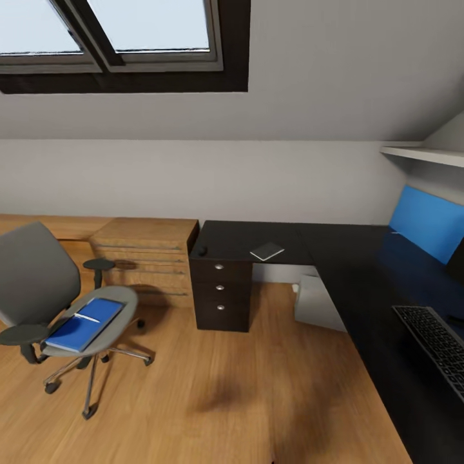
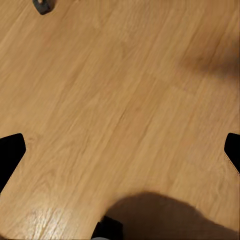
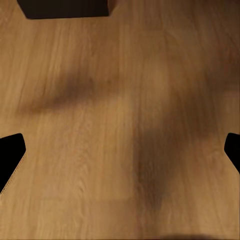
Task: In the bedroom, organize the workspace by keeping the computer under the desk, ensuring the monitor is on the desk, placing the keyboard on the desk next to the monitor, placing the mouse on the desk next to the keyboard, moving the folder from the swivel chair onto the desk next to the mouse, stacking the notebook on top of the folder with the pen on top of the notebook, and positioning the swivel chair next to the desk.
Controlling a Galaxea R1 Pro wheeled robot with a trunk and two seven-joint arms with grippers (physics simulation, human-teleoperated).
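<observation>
Below both tools lies only bare wooden floor (image 2: 120,100): your left tool (image 2: 120,155) and right tool (image 3: 120,155) each show two dark fingertips at opposite edges of their wrist views, spread wide with nothing between them. You look to be in the approach stage, before any grasp. The swivel chair (image 1: 38,283) stands ahead and to the left of the tools, well apart from the counter (image 1: 348,258), with the blue folder (image 1: 84,325) flat on its seat and the white pen (image 1: 86,317) lying across it. Ahead and to the right, the notebook (image 1: 267,251) rests on the counter near the drawer unit (image 1: 220,287), a small dark lump that may be the mouse (image 1: 202,250) sits near the counter's corner, and the keyboard (image 1: 438,341) is cut off at the frame edge. The computer (image 1: 316,303) peeks out pale beneath the counter, mostly hidden. A dark sliver beside the blue back panel (image 1: 425,222) could be the monitor, but you cannot tell. Your likely next move is to roll toward the chair and bring one tool down over the folder's edge; mind the loose pen.
</observation>
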